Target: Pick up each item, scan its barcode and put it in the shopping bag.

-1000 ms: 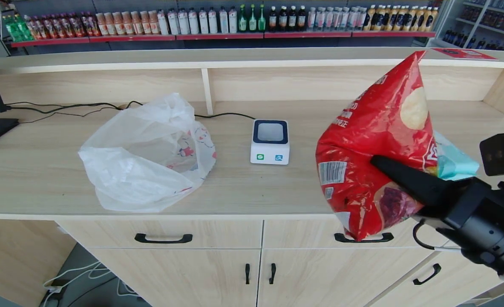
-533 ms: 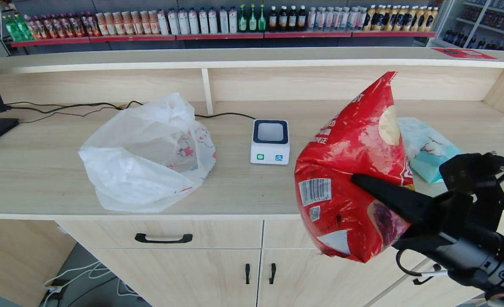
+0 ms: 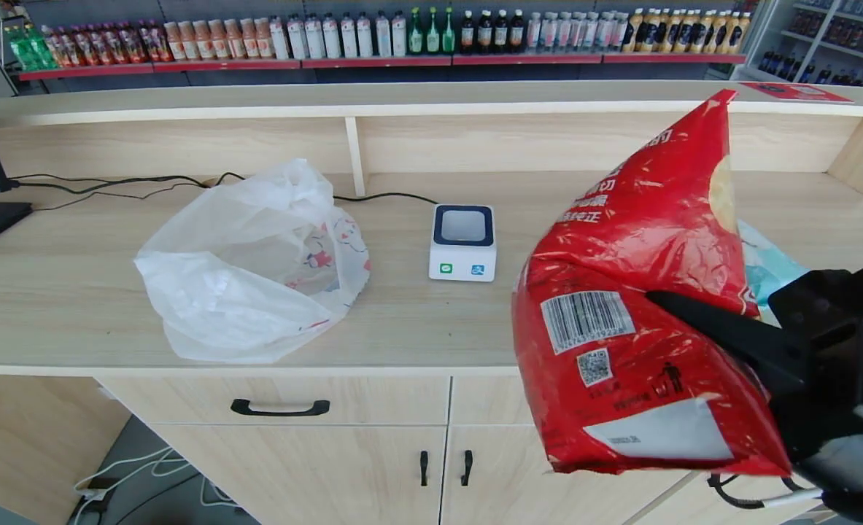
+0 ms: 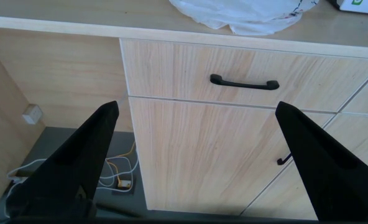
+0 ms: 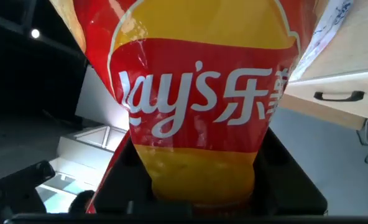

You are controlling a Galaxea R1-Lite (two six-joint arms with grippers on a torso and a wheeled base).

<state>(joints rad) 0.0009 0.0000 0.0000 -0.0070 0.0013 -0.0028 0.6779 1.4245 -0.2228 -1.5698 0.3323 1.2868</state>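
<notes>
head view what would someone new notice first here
The big red crinkly chip bag dominates the right foreground, clamped in the right hand, its white barcode label facing the camera. On the left of the light wooden counter lies a crumpled translucent white plastic shopping bag, with a small white scanner box at the counter's middle.

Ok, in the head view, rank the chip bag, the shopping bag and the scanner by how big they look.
1. chip bag, though held up nearer the camera, so its lead is unsure.
2. shopping bag.
3. scanner, clearly smallest.
</notes>
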